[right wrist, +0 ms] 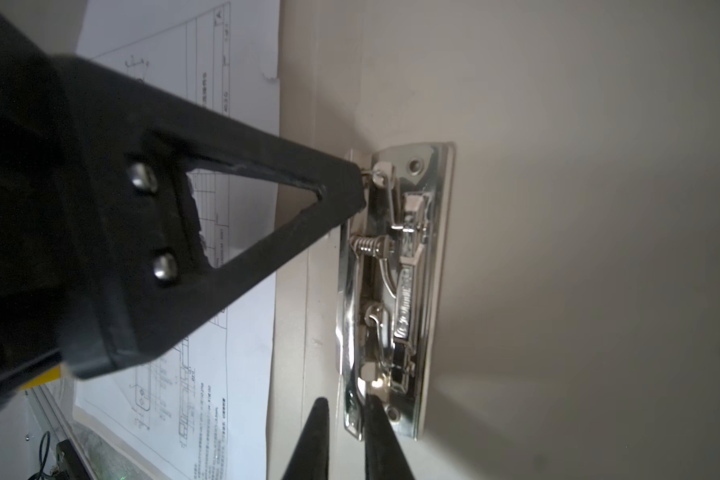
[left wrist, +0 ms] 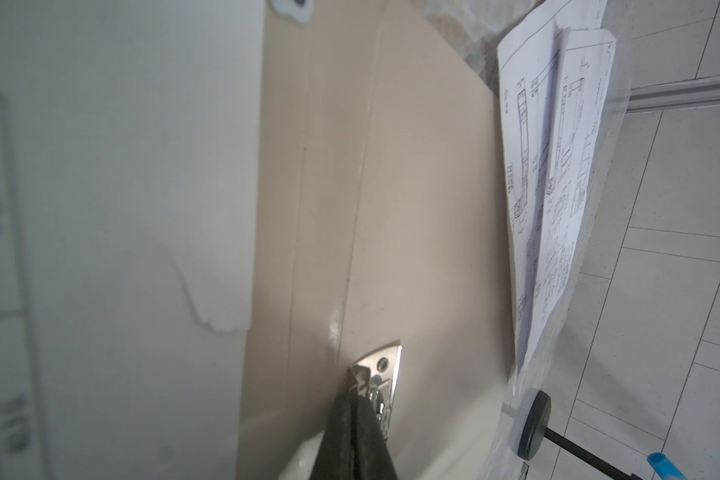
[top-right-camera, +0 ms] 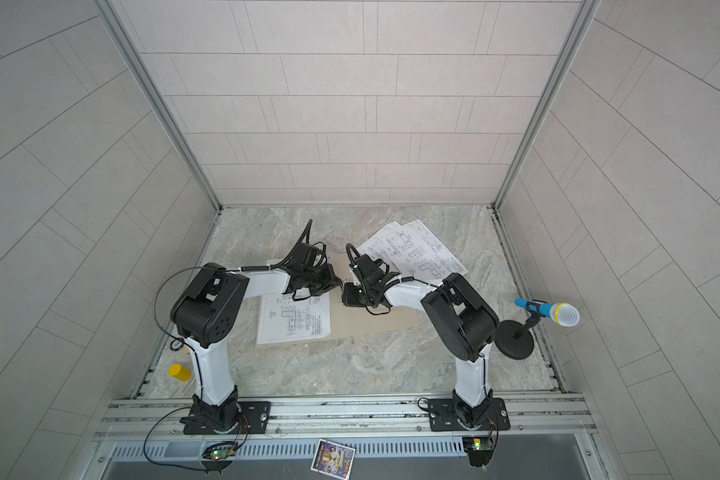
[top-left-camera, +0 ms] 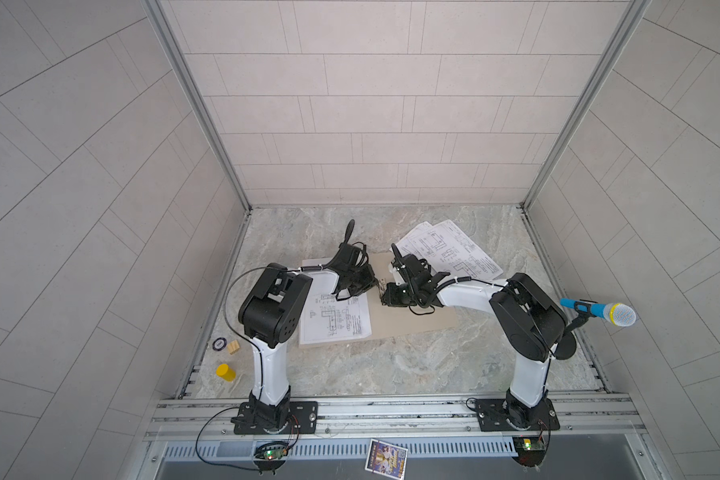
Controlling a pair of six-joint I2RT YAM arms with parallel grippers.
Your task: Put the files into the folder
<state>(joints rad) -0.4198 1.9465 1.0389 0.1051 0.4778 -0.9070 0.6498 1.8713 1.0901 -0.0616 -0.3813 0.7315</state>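
Microphone [top-left-camera: 599, 311] stands near stacked files [top-left-camera: 454, 245]; cylinder [top-left-camera: 225, 372] opposite.

Both top views look down from high up at the whole table [top-left-camera: 391, 365]. Both wrist views look closely at the clip [right wrist: 408, 291] on the folder [left wrist: 412, 208].

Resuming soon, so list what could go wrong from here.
The shut left end effector touches only one end of the metal clip; it may slip off.
The right end effector straddles the clip's bar; a sprung clip could jolt the folder and shift the sheet on it.
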